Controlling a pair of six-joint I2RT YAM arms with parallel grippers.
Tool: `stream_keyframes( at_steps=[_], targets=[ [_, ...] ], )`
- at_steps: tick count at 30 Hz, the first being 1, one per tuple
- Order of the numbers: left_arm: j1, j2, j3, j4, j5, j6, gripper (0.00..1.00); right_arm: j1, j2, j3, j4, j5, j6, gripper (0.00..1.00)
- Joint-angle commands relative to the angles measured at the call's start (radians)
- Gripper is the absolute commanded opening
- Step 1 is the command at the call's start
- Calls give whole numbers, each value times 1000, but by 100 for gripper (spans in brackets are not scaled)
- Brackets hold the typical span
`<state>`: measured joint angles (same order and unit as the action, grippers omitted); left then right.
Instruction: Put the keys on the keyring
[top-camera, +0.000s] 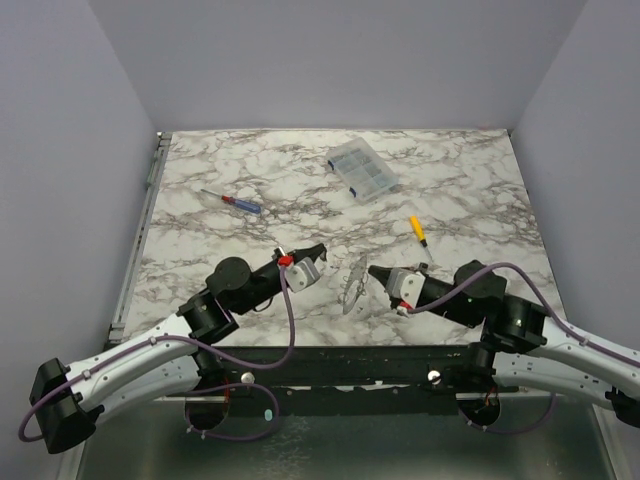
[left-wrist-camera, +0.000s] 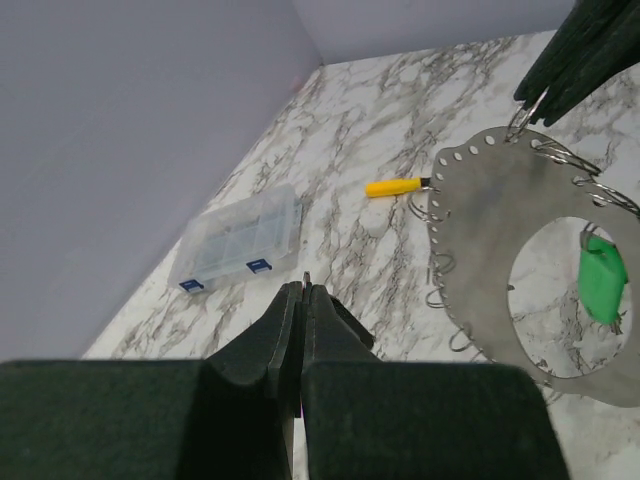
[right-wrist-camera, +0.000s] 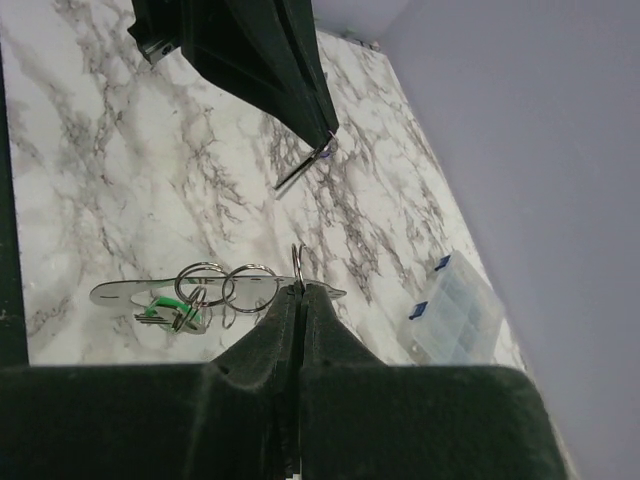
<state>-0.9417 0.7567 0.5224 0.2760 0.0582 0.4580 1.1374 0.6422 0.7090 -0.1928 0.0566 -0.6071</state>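
Top view: the arms meet mid-desk by the near edge, left gripper (top-camera: 308, 258) and right gripper (top-camera: 382, 274) on either side of a holed metal plate (top-camera: 352, 288). A yellow screwdriver (top-camera: 417, 230) lies just behind.

Left wrist: the left fingers (left-wrist-camera: 285, 325) are pressed together, with a thin key-like piece (left-wrist-camera: 304, 279) poking out.

Right wrist: the right fingers (right-wrist-camera: 322, 320) are clamped on a split ring (right-wrist-camera: 297, 258) of the plate. The keys (right-wrist-camera: 185, 320) bunch with a green tag (right-wrist-camera: 160, 308) at the plate's left end.
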Motion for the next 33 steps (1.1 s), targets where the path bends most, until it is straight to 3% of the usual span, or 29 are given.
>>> stream_keyframes(
  at_steps=[1, 6, 11, 18, 33],
  targets=[
    [5, -19, -21, 37, 80, 41, 0, 3, 15, -12, 66, 37, -141, 1],
    [16, -14, -30, 36, 123, 70, 0, 46, 16, -51, 124, 163, -263, 1],
    [18, -1, -35, 36, 152, 83, 0, 48, 32, -85, 158, 177, -272, 1],
    [18, 1, -48, 35, 161, 99, 0, 48, 28, -115, 247, 192, -235, 1],
    [18, 17, -40, 38, 235, 89, 0, 48, -22, -109, 230, 148, -115, 1]
  ],
)
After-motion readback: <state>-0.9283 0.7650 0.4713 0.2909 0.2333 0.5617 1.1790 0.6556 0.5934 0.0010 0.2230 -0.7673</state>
